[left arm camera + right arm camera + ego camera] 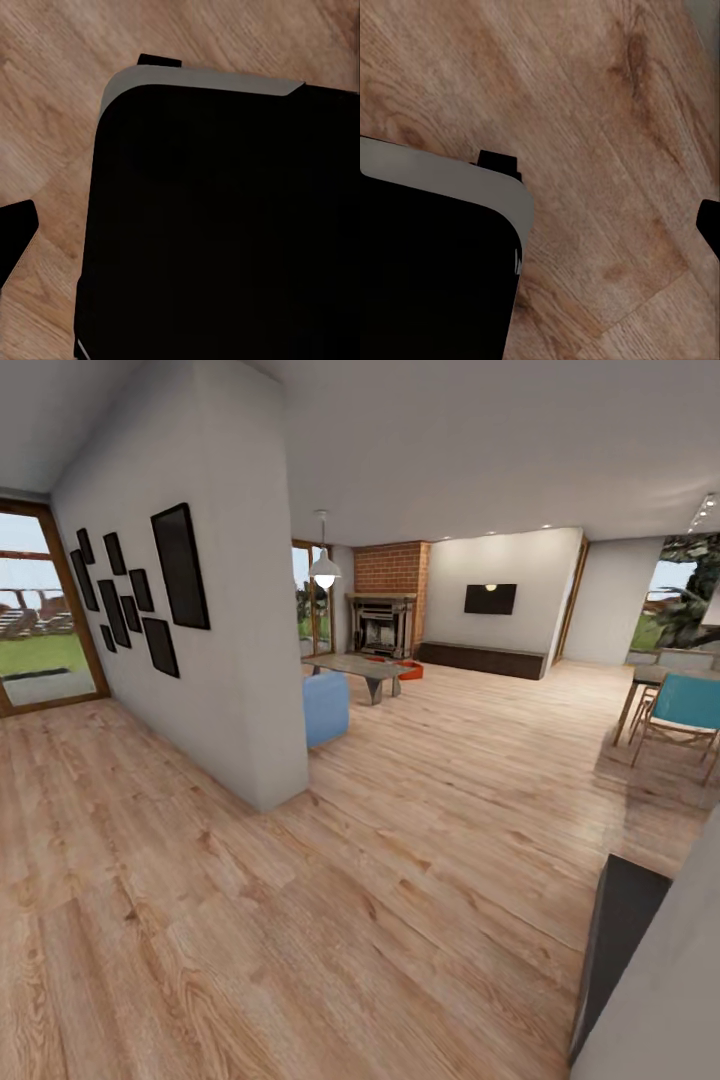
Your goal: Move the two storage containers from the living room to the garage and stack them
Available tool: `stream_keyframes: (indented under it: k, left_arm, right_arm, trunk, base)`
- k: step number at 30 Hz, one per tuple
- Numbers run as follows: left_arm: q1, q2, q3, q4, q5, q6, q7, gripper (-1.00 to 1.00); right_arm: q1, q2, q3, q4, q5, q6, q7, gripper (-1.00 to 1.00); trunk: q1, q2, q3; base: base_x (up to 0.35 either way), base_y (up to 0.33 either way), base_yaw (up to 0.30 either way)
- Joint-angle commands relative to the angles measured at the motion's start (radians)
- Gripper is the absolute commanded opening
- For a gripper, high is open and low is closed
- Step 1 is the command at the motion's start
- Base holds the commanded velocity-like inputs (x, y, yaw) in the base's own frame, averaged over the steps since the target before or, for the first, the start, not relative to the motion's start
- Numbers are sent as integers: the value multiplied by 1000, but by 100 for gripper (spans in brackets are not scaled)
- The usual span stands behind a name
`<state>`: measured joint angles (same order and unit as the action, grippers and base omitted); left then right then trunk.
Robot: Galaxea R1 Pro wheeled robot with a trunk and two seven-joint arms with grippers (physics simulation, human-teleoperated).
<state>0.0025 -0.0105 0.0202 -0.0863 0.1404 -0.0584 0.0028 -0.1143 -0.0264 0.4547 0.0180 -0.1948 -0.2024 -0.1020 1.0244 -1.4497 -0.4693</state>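
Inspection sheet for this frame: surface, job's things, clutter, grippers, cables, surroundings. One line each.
Surface: light wood-plank floor, bare near the robot.
Job's things: a red-orange container lies on the floor far ahead, beside the coffee table before the fireplace; a smaller red patch next to it may be the second one, too small to tell.
Clutter: blue seat behind the wall corner; teal chair at a table, far right.
Grippers: dark finger tips at the picture edges in both wrist views, over the plank floor; state cannot be told.
Cables: nothing seen.
Surroundings: white partition wall with black frames, brick chimney, wall TV, dark low bench, pendant lamp, glass doors.
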Motion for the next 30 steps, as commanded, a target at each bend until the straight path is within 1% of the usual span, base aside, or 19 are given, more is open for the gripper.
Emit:
stream_keyframes:
  k: [1,30]
  left_arm:
    - [0,0,1,-1,7,-1,0,100]
    - [0,0,1,-1,7,-1,0,100]
  right_arm:
    - [-1,0,9,2,-9,-5,-1,100]
    - [-1,0,9,2,-9,-5,-1,100]
  trunk:
    - [1,0,-1]
    - [1,0,-1]
  base:
    - [324,0,0]
    - [324,0,0]
